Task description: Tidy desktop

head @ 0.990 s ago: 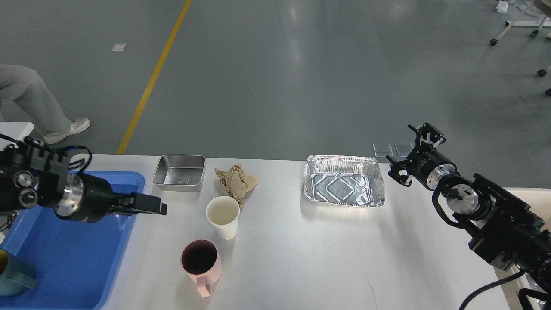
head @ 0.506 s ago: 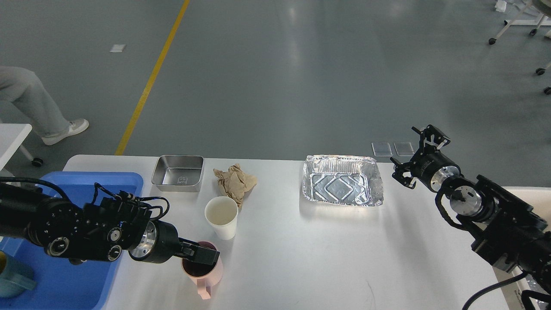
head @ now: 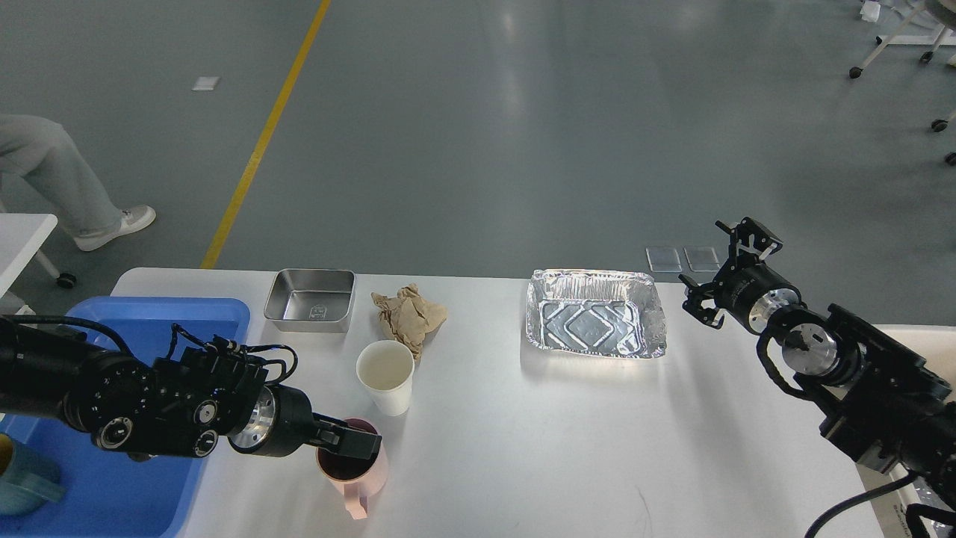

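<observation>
Left gripper (head: 351, 442) at the pink mug (head: 357, 471) on the white counter (head: 523, 433).
Its fingers' state cannot be told; right gripper (head: 728, 269) hangs spread open over the counter's right side.

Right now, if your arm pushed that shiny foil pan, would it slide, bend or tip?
The foil tray would probably slide easily: it looks thin and empty, so likely light on the smooth desktop. It may well dent or buckle where pressed, since its walls already look crinkled. Tipping seems unlikely, as it sits low and wide.
</observation>
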